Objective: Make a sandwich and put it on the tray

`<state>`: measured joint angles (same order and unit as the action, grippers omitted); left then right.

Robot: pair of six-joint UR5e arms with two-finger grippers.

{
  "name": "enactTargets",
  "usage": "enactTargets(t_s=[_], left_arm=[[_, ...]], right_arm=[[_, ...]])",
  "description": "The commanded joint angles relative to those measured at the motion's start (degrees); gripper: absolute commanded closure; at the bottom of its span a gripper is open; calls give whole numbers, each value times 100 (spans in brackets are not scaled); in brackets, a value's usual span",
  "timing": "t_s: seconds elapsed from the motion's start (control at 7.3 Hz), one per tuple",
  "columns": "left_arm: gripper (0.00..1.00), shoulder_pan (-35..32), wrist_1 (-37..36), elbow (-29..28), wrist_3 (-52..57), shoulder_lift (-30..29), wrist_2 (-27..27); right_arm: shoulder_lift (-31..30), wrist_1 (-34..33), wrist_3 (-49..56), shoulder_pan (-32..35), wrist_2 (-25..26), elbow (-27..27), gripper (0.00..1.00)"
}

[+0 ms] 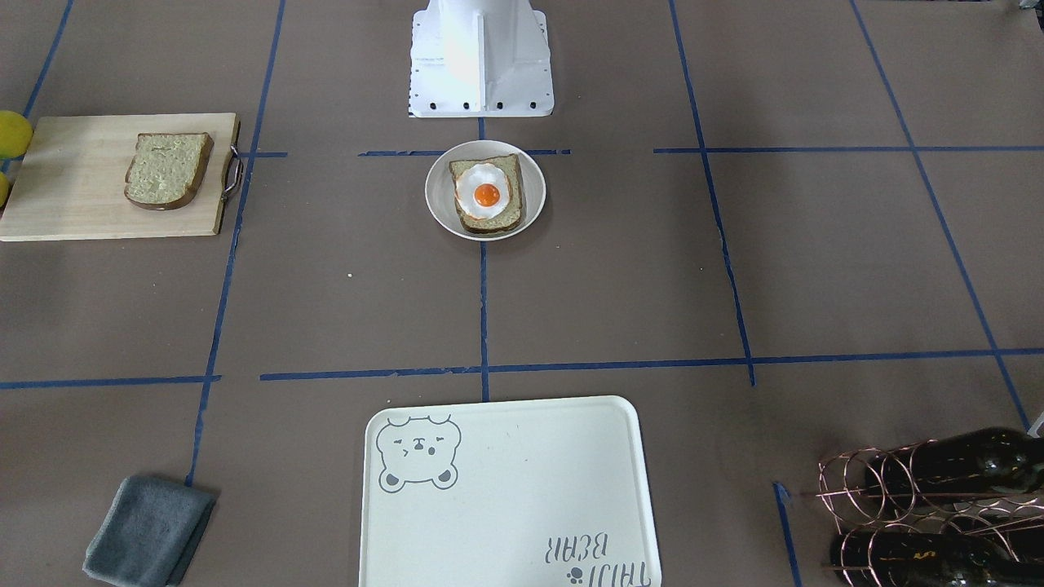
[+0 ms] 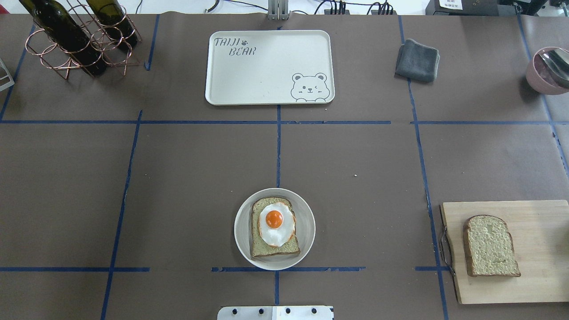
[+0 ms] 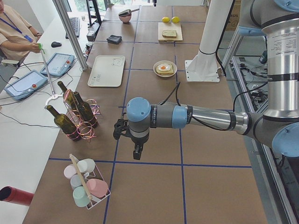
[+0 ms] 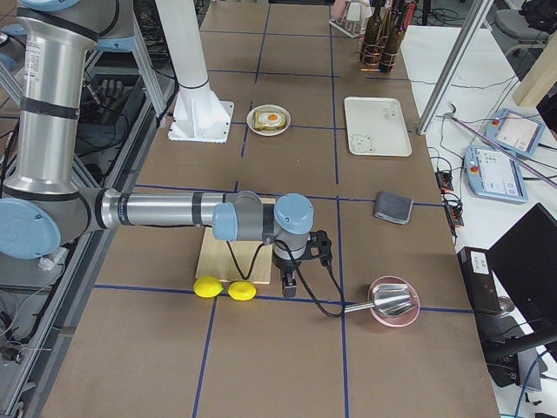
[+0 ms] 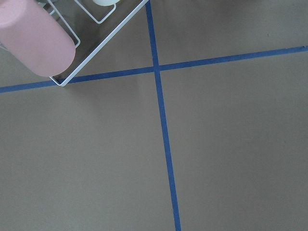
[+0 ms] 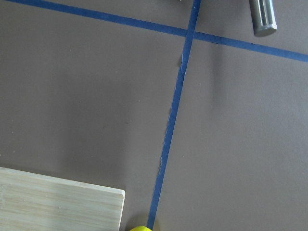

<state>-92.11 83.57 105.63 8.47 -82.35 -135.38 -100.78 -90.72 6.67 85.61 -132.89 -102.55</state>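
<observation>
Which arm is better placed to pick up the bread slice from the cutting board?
Right. The right gripper hangs beside the cutting board that holds the bread slice; the left gripper hangs far off, near the cups.

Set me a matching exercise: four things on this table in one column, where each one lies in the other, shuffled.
Things
1. egg
2. loose slice
3. bottles
4. grey cloth

Places
A. in the copper rack
B. on the board
C. on the bare table, apart from the tray
D. on bread in the bowl

Pairs: 1-D, 2-B, 3-A, 4-C
</observation>
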Motion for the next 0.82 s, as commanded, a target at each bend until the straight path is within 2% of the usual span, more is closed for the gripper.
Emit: enactTargets(t_s=[0.0, 0.14, 0.41, 0.55, 0.68], left_arm=[[0, 17, 10, 1, 6, -9, -14], [0, 18, 19, 1, 15, -9, -23], [0, 18, -8, -34, 15, 0, -23], [0, 26, -16, -60, 15, 0, -23], [0, 35, -25, -104, 15, 35, -23]], right_arm=[[23, 2, 10, 0, 26, 7, 0], [41, 10, 28, 0, 35, -2, 0], [41, 588, -34, 0, 0, -2, 0], [67, 1113, -60, -218, -235, -28, 0], [33, 1301, -225, -229, -638, 102, 0]])
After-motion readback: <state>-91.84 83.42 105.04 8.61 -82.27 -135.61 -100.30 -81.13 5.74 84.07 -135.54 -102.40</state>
